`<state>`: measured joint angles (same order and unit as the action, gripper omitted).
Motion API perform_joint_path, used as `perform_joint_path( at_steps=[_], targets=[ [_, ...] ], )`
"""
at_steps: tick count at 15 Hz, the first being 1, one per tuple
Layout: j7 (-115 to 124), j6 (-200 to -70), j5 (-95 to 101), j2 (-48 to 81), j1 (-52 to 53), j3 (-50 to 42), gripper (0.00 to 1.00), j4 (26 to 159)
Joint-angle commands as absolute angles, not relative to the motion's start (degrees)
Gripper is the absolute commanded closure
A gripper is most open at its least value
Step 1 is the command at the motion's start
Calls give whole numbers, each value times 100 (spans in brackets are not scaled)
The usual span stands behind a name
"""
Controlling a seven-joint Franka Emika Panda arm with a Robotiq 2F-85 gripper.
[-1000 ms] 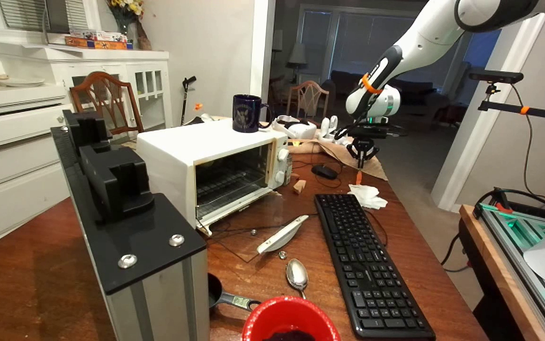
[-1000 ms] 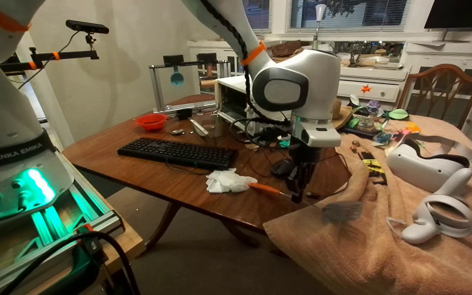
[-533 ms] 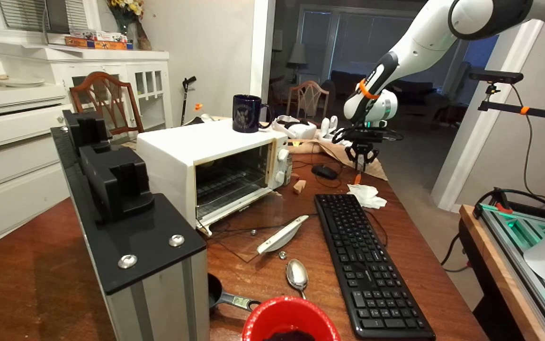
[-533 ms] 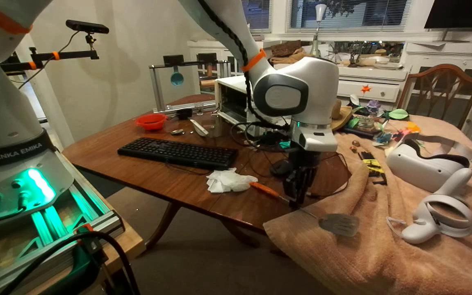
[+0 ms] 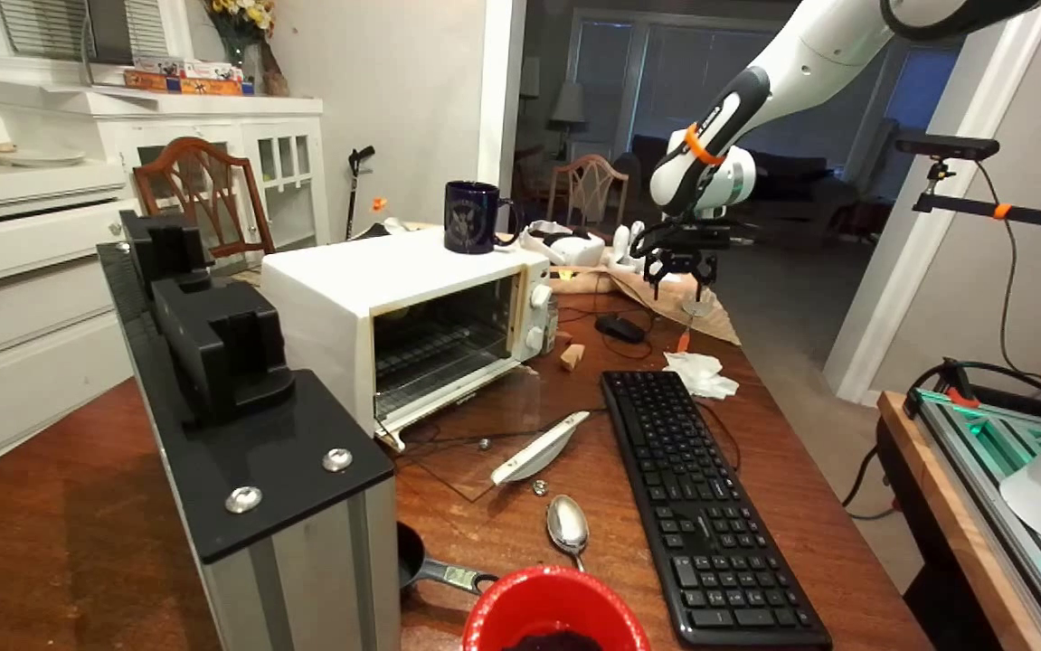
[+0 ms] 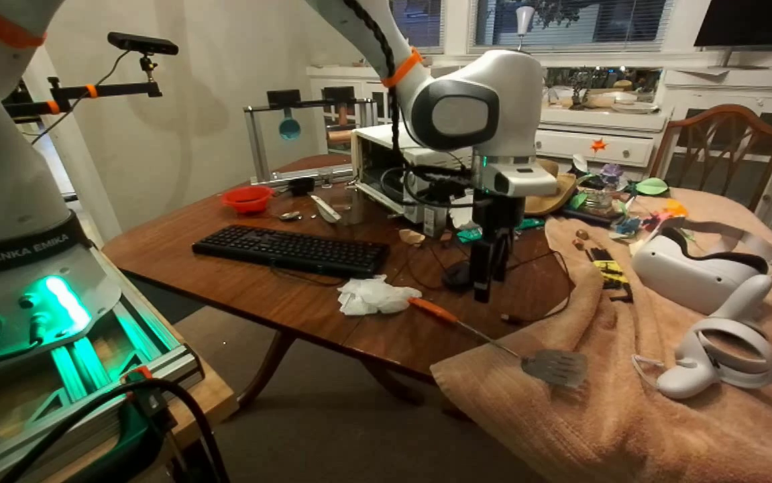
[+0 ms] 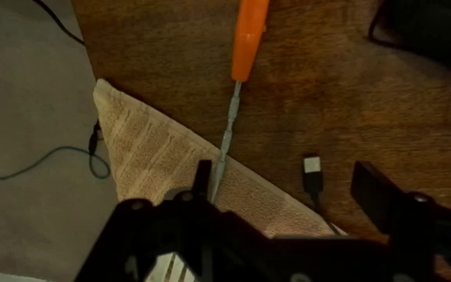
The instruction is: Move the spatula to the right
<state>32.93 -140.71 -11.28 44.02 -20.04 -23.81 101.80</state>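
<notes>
The spatula has an orange handle and a slotted metal blade. In an exterior view its handle (image 6: 434,310) lies on the wooden table with the end by a white tissue, and its blade (image 6: 555,367) rests on the pink towel. My gripper (image 6: 491,288) hangs above the spatula, apart from it, with nothing between its fingers. The wrist view shows the gripper (image 7: 283,163) wide open. There the spatula's thin shaft (image 7: 228,135) runs down beside the left finger and passes partly behind the gripper; only part of the blade peeks out below.
The crumpled tissue (image 6: 375,296) touches the handle end. A black keyboard (image 6: 292,249), a mouse (image 5: 619,327) and a USB plug (image 7: 312,178) are close by. A white toaster oven (image 5: 402,262) carries a mug (image 5: 472,217). A headset (image 6: 701,268) and controllers sit on the towel (image 6: 493,396).
The spatula shifted slightly as its blade settled on the towel. My gripper then opened, let go of it and rose above it. Over the last half second the spatula has stayed in place.
</notes>
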Motion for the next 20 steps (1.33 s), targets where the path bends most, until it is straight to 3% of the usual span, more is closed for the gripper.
perform_joint_path(
  at_steps=[1,12,20],
  targets=[
    [2599,-14315,-570,3321,-1602,-2519,0,11229],
    [983,-14603,1647,847,-1222,-2437,0,12974],
    [641,-14438,1813,685,-1384,-2218,0,12930]
  ],
)
